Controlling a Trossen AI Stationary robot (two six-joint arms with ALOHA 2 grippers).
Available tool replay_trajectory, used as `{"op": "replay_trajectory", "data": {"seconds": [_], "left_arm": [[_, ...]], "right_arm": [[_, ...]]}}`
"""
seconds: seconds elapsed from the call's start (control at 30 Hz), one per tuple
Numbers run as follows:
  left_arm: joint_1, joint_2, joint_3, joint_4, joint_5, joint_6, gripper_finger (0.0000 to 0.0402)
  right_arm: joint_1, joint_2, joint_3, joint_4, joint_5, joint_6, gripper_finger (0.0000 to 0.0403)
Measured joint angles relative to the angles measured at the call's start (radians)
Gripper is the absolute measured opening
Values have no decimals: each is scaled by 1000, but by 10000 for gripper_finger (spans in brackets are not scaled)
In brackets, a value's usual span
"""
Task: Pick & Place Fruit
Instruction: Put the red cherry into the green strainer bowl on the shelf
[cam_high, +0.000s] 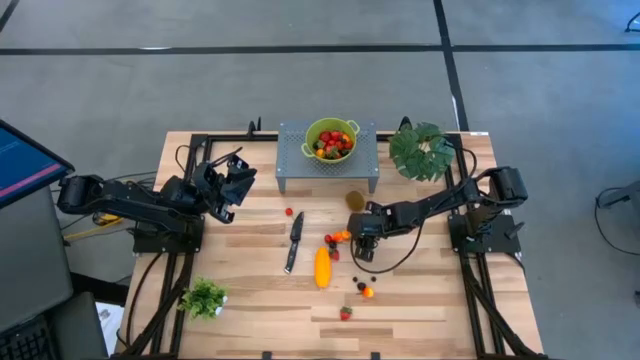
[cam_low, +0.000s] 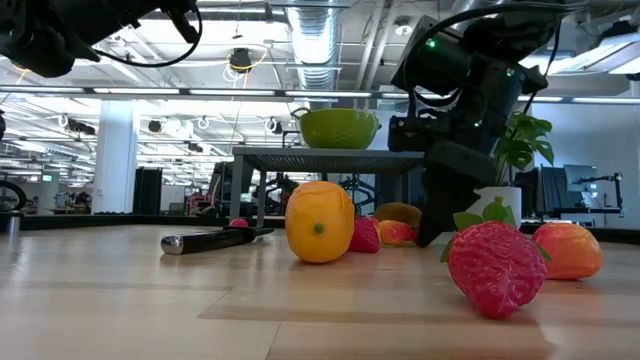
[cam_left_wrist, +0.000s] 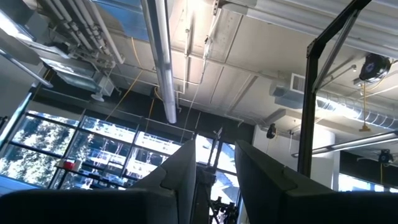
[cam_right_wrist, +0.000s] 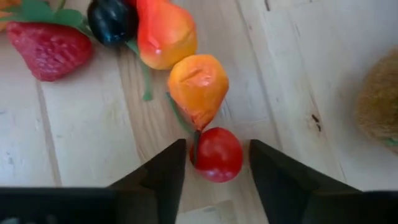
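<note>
My right gripper (cam_right_wrist: 214, 168) is open and low over the table, near a cluster of toy fruit (cam_high: 340, 238). Its fingers stand on either side of a small red ball (cam_right_wrist: 216, 154) that rests on the wood, with narrow gaps showing. Just beyond the ball lie an orange fruit (cam_right_wrist: 198, 87), an orange-red fruit (cam_right_wrist: 165, 31), a dark ball (cam_right_wrist: 112, 18) and a strawberry (cam_right_wrist: 46, 46). The brown kiwi (cam_right_wrist: 379, 99) lies to one side. The elongated yellow-orange fruit (cam_high: 321, 267) lies on the table nearby. My left gripper (cam_high: 238, 170) is open, raised at the table's left and pointing up at the ceiling.
A green bowl (cam_high: 330, 140) holding fruit sits on a grey perforated stand (cam_high: 290, 160) at the far edge. A black-handled knife (cam_high: 293, 240) lies left of the cluster. A strawberry (cam_high: 345, 313) and an orange ball (cam_high: 367, 292) lie nearer. Leafy plants stand far right (cam_high: 420, 150) and near left (cam_high: 203, 297).
</note>
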Motion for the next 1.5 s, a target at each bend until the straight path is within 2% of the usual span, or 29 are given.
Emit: {"op": "replay_trajectory", "data": {"seconds": [0.13,0.2,0.37,0.5,0.57,0.7,0.83,0.97,1.1,1.27,1.5], "left_arm": [[0,0,0,0,0,0,106],[0,0,0,0,0,0,106],[0,0,0,0,-1,0,106],[0,0,0,0,-1,0,106],[0,0,0,0,-1,0,106],[0,0,0,0,-5,0,106],[0,0,0,0,-5,0,106],[0,0,0,0,-5,0,106],[0,0,0,0,-4,0,106],[0,0,0,0,-4,0,106],[0,0,0,0,-4,0,106]], "right_arm": [[1,0,0,5,-13,-15,107],[5,0,0,6,-12,-16,94],[6,0,1,6,-12,-18,97],[6,0,1,4,-20,-17,121],[6,-2,1,3,-57,-15,121],[18,-9,2,2,-160,11,93],[47,-9,32,-3,-277,37,91],[83,-9,100,13,-301,9,93],[102,-9,204,13,-301,-83,106],[79,-9,368,-62,-293,-230,98],[-36,-10,624,-235,-138,-448,101]]}}
